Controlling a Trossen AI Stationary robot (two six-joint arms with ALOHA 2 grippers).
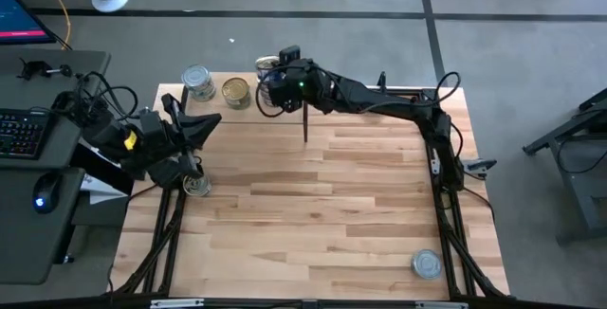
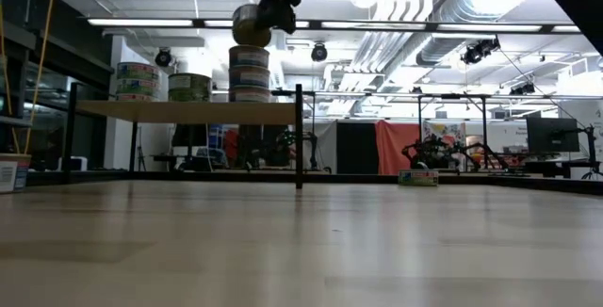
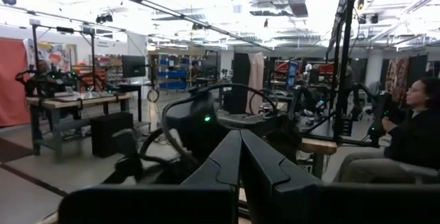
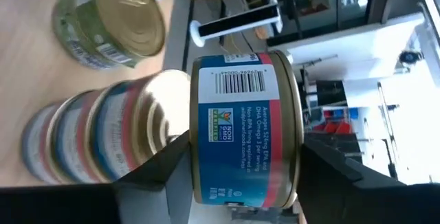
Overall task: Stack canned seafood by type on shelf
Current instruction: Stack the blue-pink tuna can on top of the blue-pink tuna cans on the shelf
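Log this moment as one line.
right gripper: holding blue-label tin above stack on shelf | left gripper: shut, idle at table's left edge

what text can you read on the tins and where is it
"NON GMO", on the badge of the blue-labelled tin in the right claw.
"Omega 3 per serving", small print on the same tin; the rest of that print and the barcode digits are too blurred.
Green-labelled tin: print too small to read.
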